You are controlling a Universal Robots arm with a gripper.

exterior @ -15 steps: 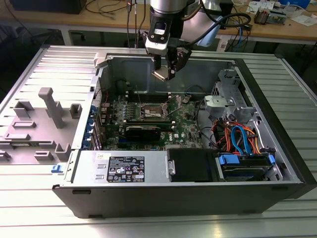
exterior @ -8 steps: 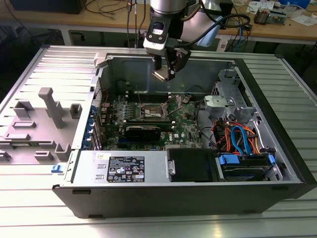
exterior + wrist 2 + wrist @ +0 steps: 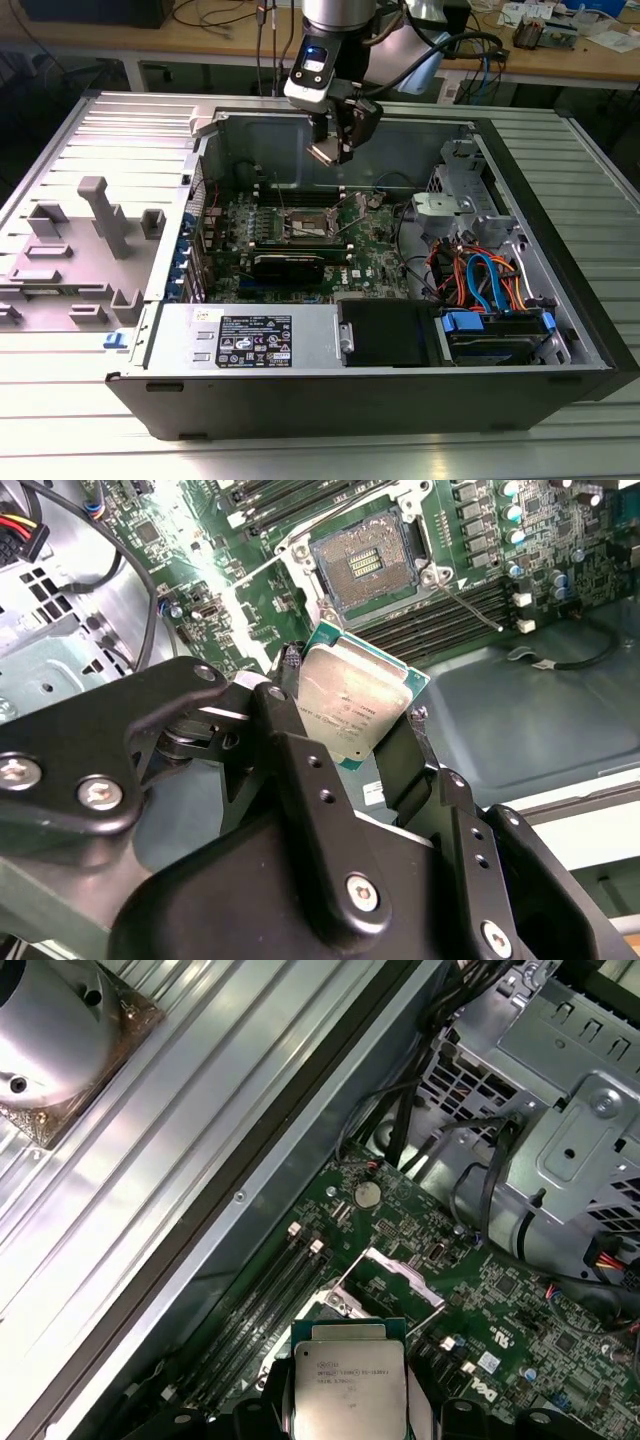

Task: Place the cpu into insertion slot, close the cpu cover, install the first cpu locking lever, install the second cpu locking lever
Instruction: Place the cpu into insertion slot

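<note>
Grey plastic fixtures (image 3: pixel 100 225) stand on the ribbed tabletop (image 3: pixel 60 400) at the exterior view's left. Just beside them lies an open computer case (image 3: pixel 560 300), with a labelled power supply (image 3: pixel 255 340) along its near wall. The green motherboard (image 3: pixel 375 250) covers the case floor, and the insertion slot (image 3: pixel 308 224) sits left of its centre, flanked by long black memory slots. In the second wrist view the insertion slot (image 3: pixel 362 568) lies uncovered, its dark contact field showing inside the silver rim, with a thin wire lever (image 3: pixel 470 600) angled off one corner.

High in the middle of the exterior view the gripper (image 3: pixel 335 150) hangs over the case, well above the insertion slot, clamped on the cpu (image 3: pixel 323 153). In both wrist views the black fingers (image 3: pixel 300 770) press the cpu (image 3: pixel 350 715) by opposite edges, metal top showing; the cpu (image 3: pixel 348 1390) is clear of the board.

At the exterior view's right are a silver drive cage (image 3: pixel 460 200) and orange and blue cables (image 3: pixel 480 275).
</note>
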